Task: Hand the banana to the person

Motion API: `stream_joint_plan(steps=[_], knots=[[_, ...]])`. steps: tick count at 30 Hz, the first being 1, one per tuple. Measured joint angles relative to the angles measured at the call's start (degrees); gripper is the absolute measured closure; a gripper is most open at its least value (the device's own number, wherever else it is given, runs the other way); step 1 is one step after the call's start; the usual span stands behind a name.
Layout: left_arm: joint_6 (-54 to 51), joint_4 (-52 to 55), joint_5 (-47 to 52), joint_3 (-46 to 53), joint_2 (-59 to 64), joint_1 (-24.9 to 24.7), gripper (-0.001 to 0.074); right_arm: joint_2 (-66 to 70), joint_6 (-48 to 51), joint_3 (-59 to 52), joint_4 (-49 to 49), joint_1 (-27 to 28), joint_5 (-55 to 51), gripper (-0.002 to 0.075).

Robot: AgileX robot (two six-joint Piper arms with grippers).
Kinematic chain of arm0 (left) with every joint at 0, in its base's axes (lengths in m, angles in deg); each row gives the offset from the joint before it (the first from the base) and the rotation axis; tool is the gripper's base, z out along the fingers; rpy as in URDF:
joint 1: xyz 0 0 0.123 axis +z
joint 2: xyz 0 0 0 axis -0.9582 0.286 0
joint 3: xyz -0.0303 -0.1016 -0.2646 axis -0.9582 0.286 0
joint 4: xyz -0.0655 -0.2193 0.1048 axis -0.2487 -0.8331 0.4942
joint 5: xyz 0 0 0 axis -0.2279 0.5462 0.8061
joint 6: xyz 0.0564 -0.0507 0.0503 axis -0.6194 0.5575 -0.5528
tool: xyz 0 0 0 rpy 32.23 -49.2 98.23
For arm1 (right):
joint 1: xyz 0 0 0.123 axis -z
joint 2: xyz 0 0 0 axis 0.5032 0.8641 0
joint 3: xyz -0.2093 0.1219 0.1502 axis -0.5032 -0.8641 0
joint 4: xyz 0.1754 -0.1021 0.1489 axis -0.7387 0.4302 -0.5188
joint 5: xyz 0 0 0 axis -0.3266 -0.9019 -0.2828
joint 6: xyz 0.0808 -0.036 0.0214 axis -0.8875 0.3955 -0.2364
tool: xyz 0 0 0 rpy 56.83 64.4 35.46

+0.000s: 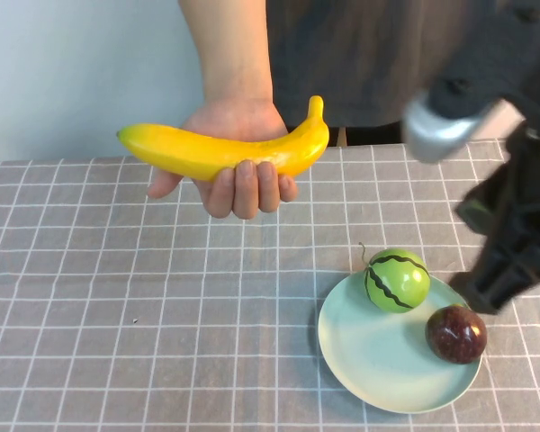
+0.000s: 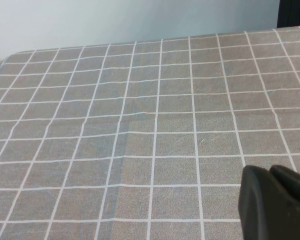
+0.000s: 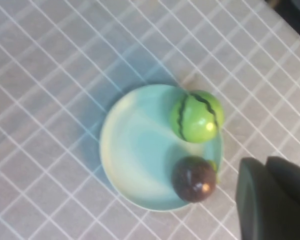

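Note:
The banana (image 1: 225,148) is long and bright yellow. It lies across the open palm of the person's hand (image 1: 238,180), held above the far middle of the table. The person (image 1: 369,54) stands behind the table in a dark grey top. My right gripper (image 1: 484,290) hangs over the table just right of the plate, far from the banana; in the right wrist view (image 3: 267,162) it is shut and empty. My left gripper (image 2: 270,172) shows only in the left wrist view, shut and empty over bare cloth.
A pale green plate (image 1: 378,360) sits at the front right, also in the right wrist view (image 3: 135,150). It holds a green striped round fruit (image 1: 397,280) and a dark maroon round fruit (image 1: 455,333). A grey checked cloth (image 1: 117,315) covers the table.

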Motion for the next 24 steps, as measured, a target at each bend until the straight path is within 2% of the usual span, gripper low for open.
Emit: stream_joint_plan(steps=[9,13,15,21,24], knots=[[0.0,0.0,0.0,0.0,0.0,0.0,0.0739,-1.6,-0.4,-1.5,-0.9,0.0,0.0,0.0734],[0.0,0.0,0.0,0.0,0.0,0.0,0.0739,-3.3,-7.5,-7.3,0.3,2.4,2.3,0.0734],[0.0,0.0,0.0,0.0,0.0,0.0,0.0739,-5.8,-8.5,-13.5,-1.1,7.1,8.8,0.0734],[0.0,0.0,0.0,0.0,0.0,0.0,0.0739,-18.5,-0.6,-39.0,-10.9,26.7,44.6,0.0734],[0.0,0.0,0.0,0.0,0.0,0.0,0.0739,-25.0,-0.4,-53.3,-11.2,36.6,61.3,0.0734]])
